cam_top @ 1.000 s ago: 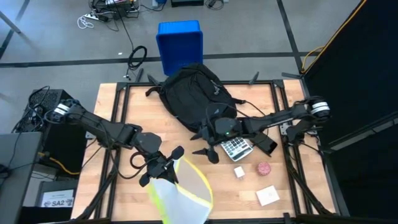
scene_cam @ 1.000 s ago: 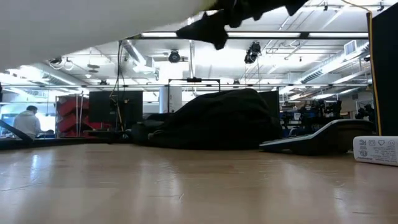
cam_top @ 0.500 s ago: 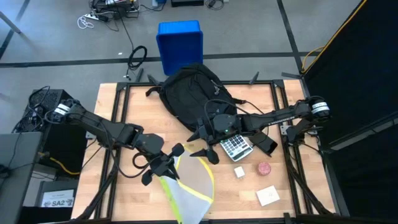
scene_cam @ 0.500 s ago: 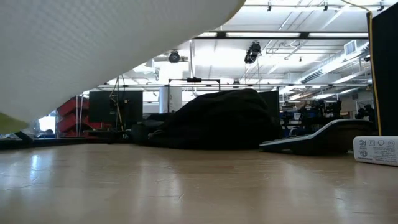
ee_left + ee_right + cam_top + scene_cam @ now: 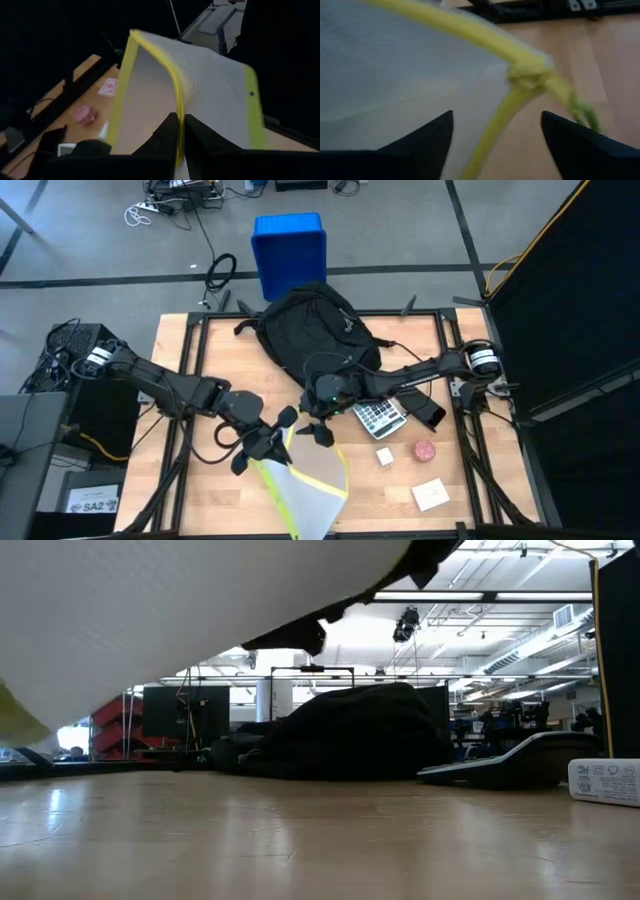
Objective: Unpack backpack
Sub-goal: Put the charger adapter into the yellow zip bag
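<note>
The backpack slumps at upper centre of the high view: soft, floppy, best lifted by its top loop or a strap, I'd say. Left gripper reaches in from the left, clamped shut on the yellow-edged mesh pouch. Right gripper stretches across centre, fingers spread over the pouch's zipper corner.

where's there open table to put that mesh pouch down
Bare wood lies along the table's left side, between the left gripper holding the mesh pouch and the left frame rail. A narrower strip lies left of the backpack. The right half is crowded: calculator, pink ball, small white box, white card.
</note>
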Motion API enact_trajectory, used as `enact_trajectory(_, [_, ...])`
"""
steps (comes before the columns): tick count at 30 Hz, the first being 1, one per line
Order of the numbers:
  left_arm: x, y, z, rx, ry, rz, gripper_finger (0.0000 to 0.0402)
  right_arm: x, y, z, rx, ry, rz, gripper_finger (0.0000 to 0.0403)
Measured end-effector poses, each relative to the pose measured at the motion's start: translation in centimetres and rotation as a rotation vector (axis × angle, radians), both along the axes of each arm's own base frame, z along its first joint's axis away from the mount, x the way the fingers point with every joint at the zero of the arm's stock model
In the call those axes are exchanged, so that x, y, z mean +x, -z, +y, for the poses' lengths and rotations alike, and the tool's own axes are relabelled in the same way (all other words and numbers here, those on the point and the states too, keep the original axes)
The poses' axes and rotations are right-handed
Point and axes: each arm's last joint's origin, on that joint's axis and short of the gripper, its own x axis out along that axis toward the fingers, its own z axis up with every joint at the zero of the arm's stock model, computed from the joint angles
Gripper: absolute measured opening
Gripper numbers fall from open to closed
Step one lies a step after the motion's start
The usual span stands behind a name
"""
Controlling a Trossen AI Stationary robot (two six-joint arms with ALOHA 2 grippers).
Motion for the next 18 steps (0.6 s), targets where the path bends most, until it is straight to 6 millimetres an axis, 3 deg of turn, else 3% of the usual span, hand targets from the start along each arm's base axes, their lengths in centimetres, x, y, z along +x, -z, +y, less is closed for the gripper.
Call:
enact_trajectory(5, [-0.3, 0.4, -0.1, -0.007, -0.008, 0.062, 0.0, 0.0, -1.4, -0.2, -0.035, -0.018, -0.011, 0.0045])
enact_trajectory(6, [-0.3, 0.5, -0.1, -0.008, -0.01, 0.073, 0.0, -0.1, -1.9, -0.2, -0.046, -0.022, -0.013, 0.0023])
enact_trajectory(11, [-0.5, 0.9, 0.0, 0.001, -0.077, 0.135, 0.0, -1.5, -4.4, -0.2, -0.169, 0.112, -0.025, 0.0002])
enact_trajectory(18, [-0.5, 2.2, 0.5, 0.072, -0.273, 0.162, 0.0, -4.8, -8.0, 1.7, -0.36, 0.267, -0.031, 0.0])
